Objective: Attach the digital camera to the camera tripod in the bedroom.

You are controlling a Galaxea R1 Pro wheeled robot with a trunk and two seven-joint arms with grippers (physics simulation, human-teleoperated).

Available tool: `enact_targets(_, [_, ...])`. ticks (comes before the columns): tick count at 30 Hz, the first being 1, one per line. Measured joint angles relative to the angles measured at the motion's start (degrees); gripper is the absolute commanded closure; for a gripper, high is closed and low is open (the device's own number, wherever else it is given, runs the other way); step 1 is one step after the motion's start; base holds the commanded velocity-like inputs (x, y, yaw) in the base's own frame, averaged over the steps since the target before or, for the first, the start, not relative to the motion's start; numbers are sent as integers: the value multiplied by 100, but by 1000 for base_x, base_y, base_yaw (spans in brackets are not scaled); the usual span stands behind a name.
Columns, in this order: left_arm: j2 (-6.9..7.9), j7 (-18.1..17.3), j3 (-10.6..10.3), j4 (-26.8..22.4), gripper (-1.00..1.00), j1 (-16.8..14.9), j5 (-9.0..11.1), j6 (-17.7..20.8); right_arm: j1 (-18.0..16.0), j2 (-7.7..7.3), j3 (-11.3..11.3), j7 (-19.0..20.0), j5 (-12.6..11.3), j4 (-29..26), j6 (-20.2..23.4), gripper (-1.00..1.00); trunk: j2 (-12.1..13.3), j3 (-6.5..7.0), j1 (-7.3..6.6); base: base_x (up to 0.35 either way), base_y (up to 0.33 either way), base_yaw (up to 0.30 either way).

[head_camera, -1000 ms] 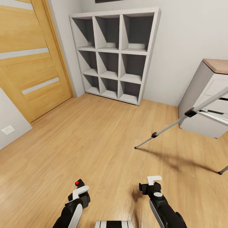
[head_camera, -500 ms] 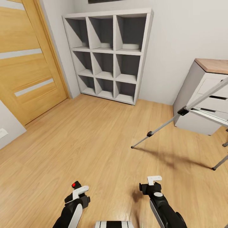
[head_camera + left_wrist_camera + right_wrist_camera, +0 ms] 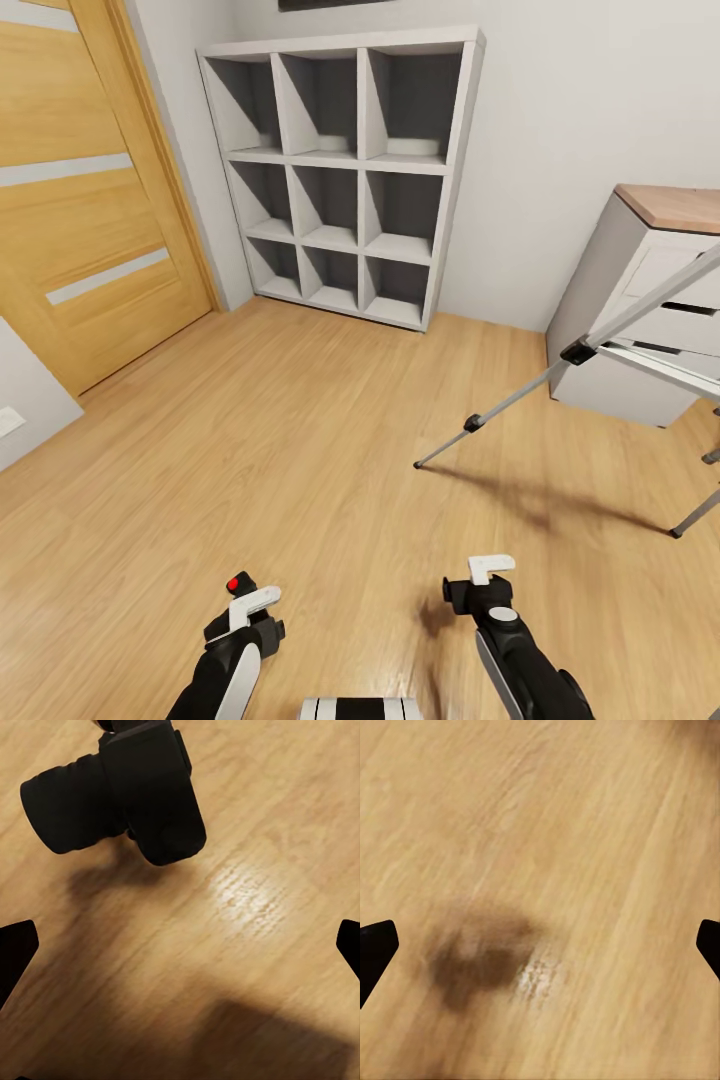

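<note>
**Black camera at left gripper, tripod at right of room**

Black and chunky, the digital camera sits at the tip of the left gripper in the head view, its red button facing up. In the left wrist view the digital camera rests on the light wood floor, its lens barrel pointing sideways. No finger touches the camera body, and the gripper is open. The dark corners at the edges of the left wrist view are the tips of the gripper's wide-open fingers.

The right gripper is level with the left one, low in the head view, with nothing in it. Its jaws are wide open. The right wrist view looks down on the floor and a blurred dark shadow.

Farther on, to the right, the camera tripod stands on the floor, silver legs spread, one black foot reaching toward the middle of the room. The tripod head is out of frame.

Just behind the tripod stands a grey chest of drawers with a wood top. Against the far wall stands the white cube shelf. A wood door is at the left.
</note>
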Motion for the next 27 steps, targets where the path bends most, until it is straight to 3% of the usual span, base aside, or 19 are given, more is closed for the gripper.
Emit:
enact_targets(11, [0, 6, 0, 4, -100, -1, -1, -11, 0, -13, -5, -6, -16, 2, 9, -100, 0, 0, 0, 0, 0, 0])
enact_targets(27, [0, 1, 0, 2, -100, -1, 1, -12, 0, -19, -5, -7, -17, 0, 0, -100, -21, -354, 41, 0, 0, 0])
